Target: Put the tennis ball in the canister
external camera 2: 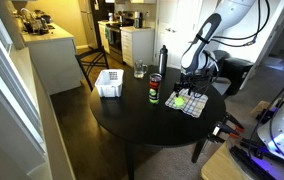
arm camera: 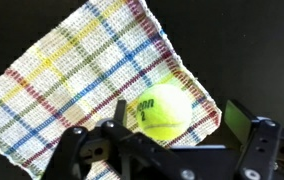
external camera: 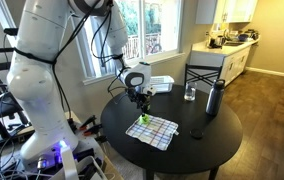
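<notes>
Gripper (arm camera: 160, 135), spread wide and empty, hovers above tennis ball (arm camera: 165, 108) at 4 o'clock on checked cloth (arm camera: 72, 90); best centre jaws, descend straight, avoid snagging fabric.

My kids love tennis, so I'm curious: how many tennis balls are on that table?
1. The tennis ball lies on the checked cloth, under the open pincer. The see-through canister might hide another; it's too small to tell.
</notes>
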